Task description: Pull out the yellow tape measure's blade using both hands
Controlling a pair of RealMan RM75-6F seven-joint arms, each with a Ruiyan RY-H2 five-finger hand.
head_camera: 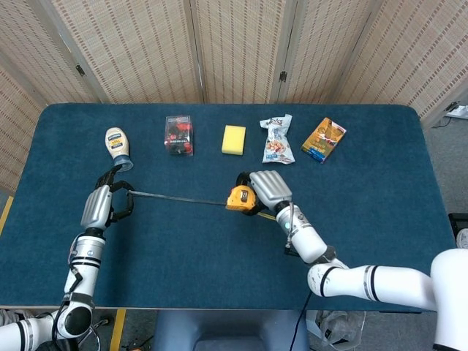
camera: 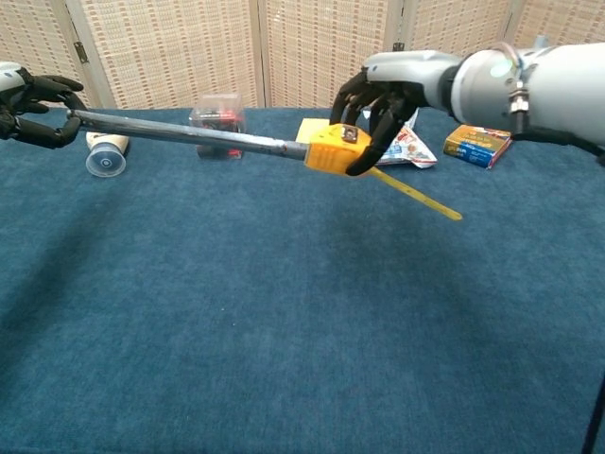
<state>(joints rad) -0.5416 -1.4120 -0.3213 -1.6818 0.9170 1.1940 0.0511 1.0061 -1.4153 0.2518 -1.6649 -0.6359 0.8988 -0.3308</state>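
My right hand (head_camera: 265, 189) (camera: 383, 93) grips the yellow tape measure case (head_camera: 240, 197) (camera: 337, 151) above the middle of the table. A long grey blade (head_camera: 175, 197) (camera: 189, 134) runs out of the case to the left. My left hand (head_camera: 102, 202) (camera: 30, 106) pinches the blade's end near the table's left side. A yellow strap (camera: 416, 197) hangs off the case to the right. Both hands are held above the blue tabletop (head_camera: 219, 248).
Along the back stand a mayonnaise bottle (head_camera: 118, 147) (camera: 106, 151), a clear box of red things (head_camera: 178, 134) (camera: 216, 117), a yellow sponge (head_camera: 234, 139), a snack bag (head_camera: 277, 140) (camera: 408, 148) and an orange box (head_camera: 324, 139) (camera: 480, 145). A woven screen stands behind the table.
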